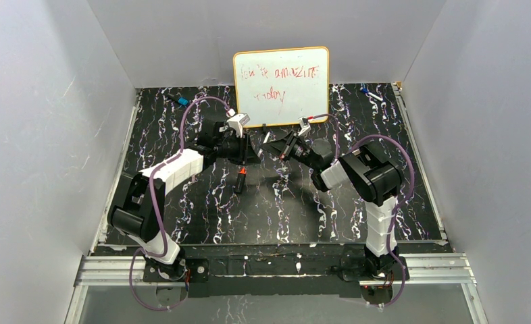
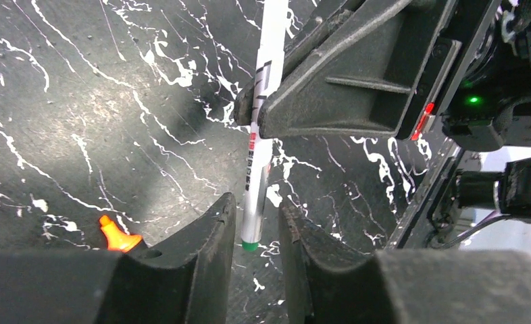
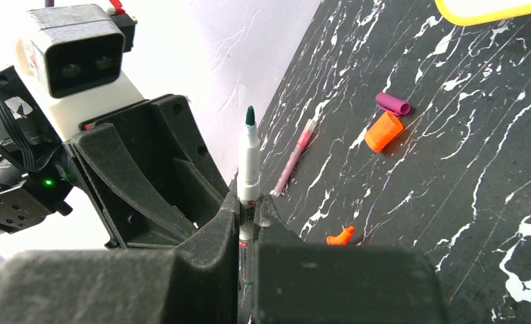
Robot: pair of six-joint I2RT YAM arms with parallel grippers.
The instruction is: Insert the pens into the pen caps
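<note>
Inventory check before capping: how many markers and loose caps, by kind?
Markers: 3 (white green-tipped marker, slim pink marker, thick black orange-ended marker)
Loose plastic caps: 2 (purple tubular cap, orange tapered cap)
Blue-tipped pens: 2 (back-left pen, back-right pen)
Total: 7

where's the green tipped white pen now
Right wrist view: the white pen is clamped in the right gripper, above mid-table, its green tail end between the left gripper's open fingers.
</note>
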